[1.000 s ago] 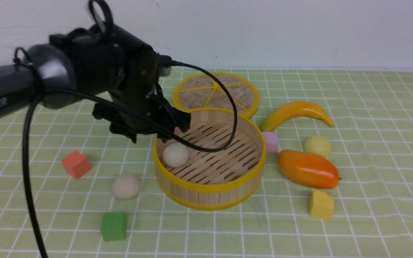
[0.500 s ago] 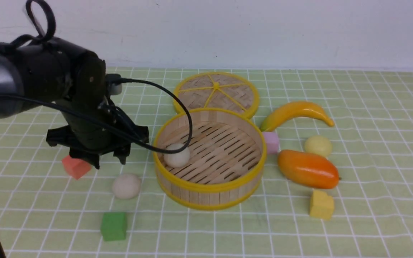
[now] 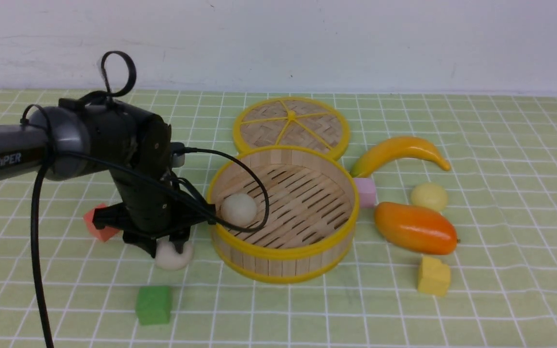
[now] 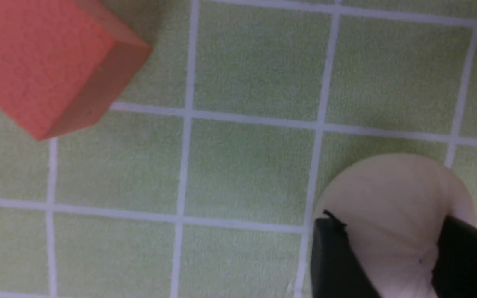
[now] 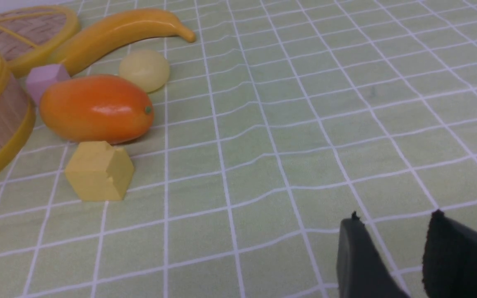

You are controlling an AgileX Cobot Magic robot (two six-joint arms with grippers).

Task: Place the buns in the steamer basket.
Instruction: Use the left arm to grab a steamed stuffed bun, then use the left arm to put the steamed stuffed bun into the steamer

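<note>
The steamer basket (image 3: 283,253) stands mid-table with one off-white bun (image 3: 239,209) on its slatted floor. A second off-white bun (image 3: 174,261) lies on the cloth just left of the basket. My left gripper (image 3: 167,250) is down over it, and in the left wrist view both black fingers (image 4: 333,256) press that bun's (image 4: 387,194) sides, creasing it. A pale yellow bun (image 3: 429,196) sits right of the basket, behind the mango. My right gripper (image 5: 396,219) shows only in its wrist view, open above bare cloth with nothing between its fingers.
Woven lid (image 3: 290,125) lies behind the basket. Banana (image 3: 399,150), orange mango (image 3: 415,228), pink cube (image 3: 365,191) and yellow cube (image 3: 433,276) are to the right. Red cube (image 3: 95,227) sits left of my left gripper, green cube (image 3: 153,304) in front of it.
My left arm swung from over the basket's left rim out to the left, then came down onto the bun on the cloth while its jaws narrowed onto it.
</note>
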